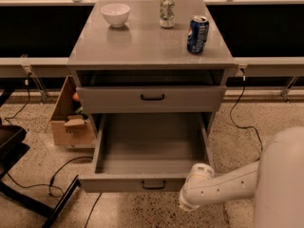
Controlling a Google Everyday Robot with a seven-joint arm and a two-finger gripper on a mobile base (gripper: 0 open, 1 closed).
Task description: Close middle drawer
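Observation:
The middle drawer (152, 148) is pulled out below a closed, taller-fronted drawer (152, 99). It is wide, grey and empty inside. Its flat front (118, 183) faces me, with a small black bar handle (153, 185) at the centre. My gripper (187, 203) is at the end of the white arm, at the right end of the drawer front and just below it. The rounded white wrist (199, 175) sits against the front's right corner and hides the fingers.
On the cabinet top (142, 42) stand a white bowl (115, 14), a silver can (166, 11) and a blue can (197, 34). A cardboard box (71, 120) sits on the floor to the left. Black cables (61, 172) and a dark chair base (14, 151) lie at the lower left.

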